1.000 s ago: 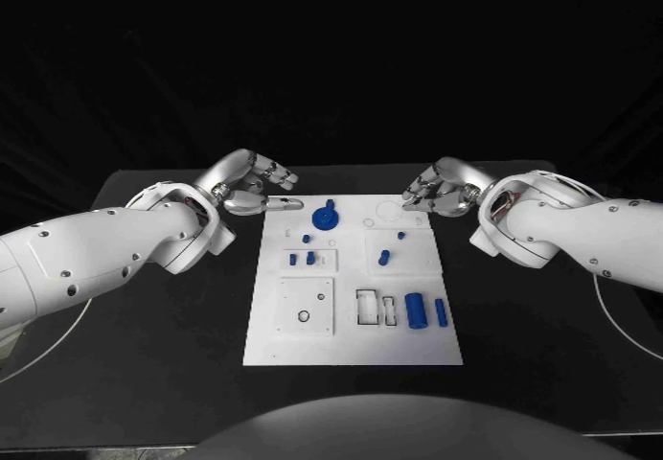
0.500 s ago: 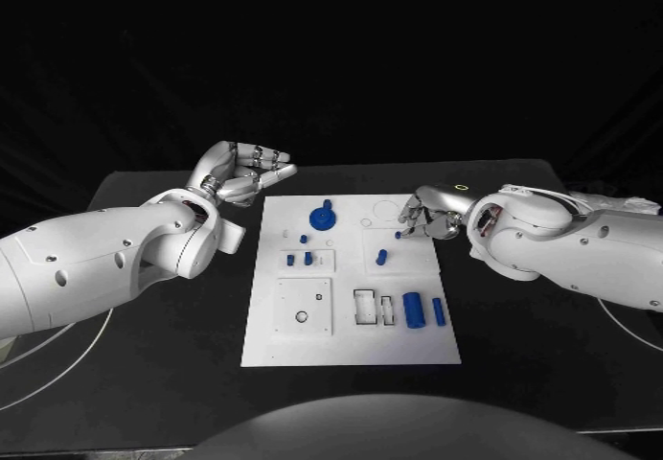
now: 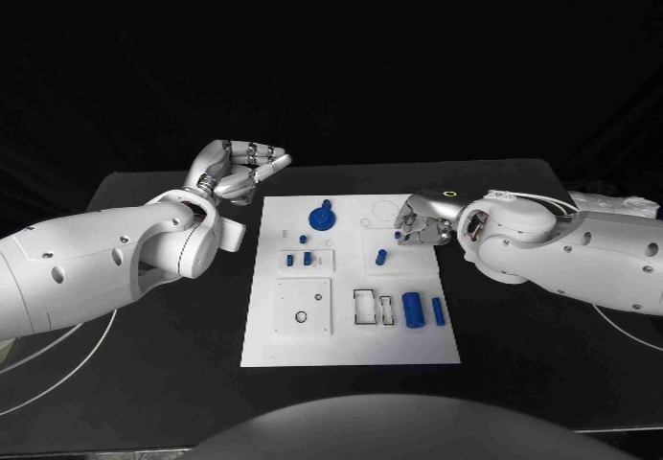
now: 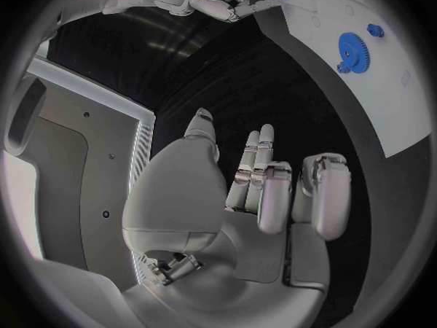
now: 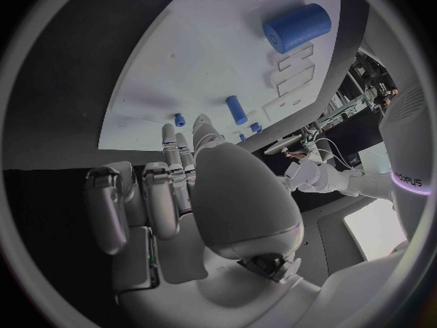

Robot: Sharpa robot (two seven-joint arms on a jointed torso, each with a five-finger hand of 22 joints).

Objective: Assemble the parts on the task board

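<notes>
I am looking at the task board (image 3: 353, 345), a white rectangular plate lying flat between my two hands. It is carrying small blue parts: a gear (image 3: 322, 217) at the end nearest the left hand, short pegs (image 3: 299, 259) mid-board, and a thick and a thin cylinder well short of the right hand. The right hand (image 3: 419, 218) is hovering over the board's far right corner, fingers curled in, holding nothing I can see. The left hand (image 3: 240, 171) is hanging off the board beyond its far left corner, fingers curled, empty.
</notes>
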